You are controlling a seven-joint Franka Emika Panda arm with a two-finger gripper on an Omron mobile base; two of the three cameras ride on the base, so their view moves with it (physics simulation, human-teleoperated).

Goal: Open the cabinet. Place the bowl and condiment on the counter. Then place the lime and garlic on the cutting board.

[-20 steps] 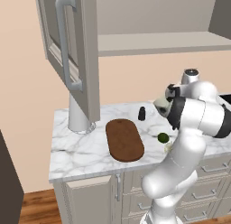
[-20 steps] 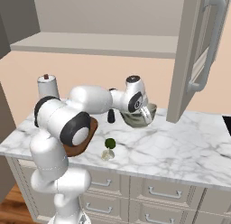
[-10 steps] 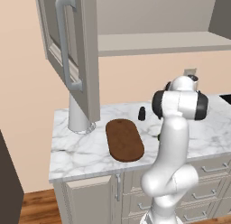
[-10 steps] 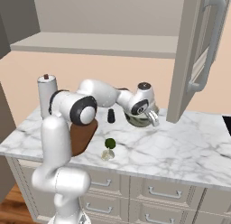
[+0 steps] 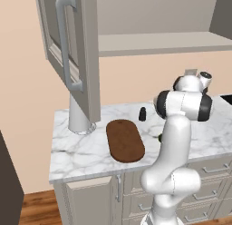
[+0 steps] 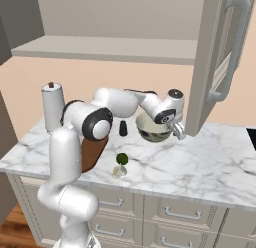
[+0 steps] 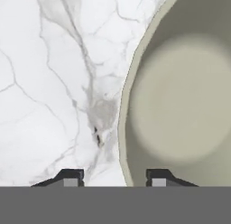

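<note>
On the counter [image 6: 210,157], we are parting our gripper [image 7: 110,178] fingers astride the bowl [image 6: 152,128] rim, letting it sit beside the condiment [image 6: 123,128].

A plain peach-coloured wall [image 5: 27,106] runs behind everything here, smooth and evenly lit, with no hard shadows on it. Down low there's a row of grey-beige base units with drawer fronts [image 6: 175,214], each drawer carrying a small grey handle, and a taller door panel [image 5: 86,203] at the left end. Beneath them, a strip of warm reddish-brown wooden plank floor [image 5: 36,210]. At the far left edge stands a tall dark brown slab [image 5: 8,183], cut off by the frame, so I can't tell what it is.
</note>
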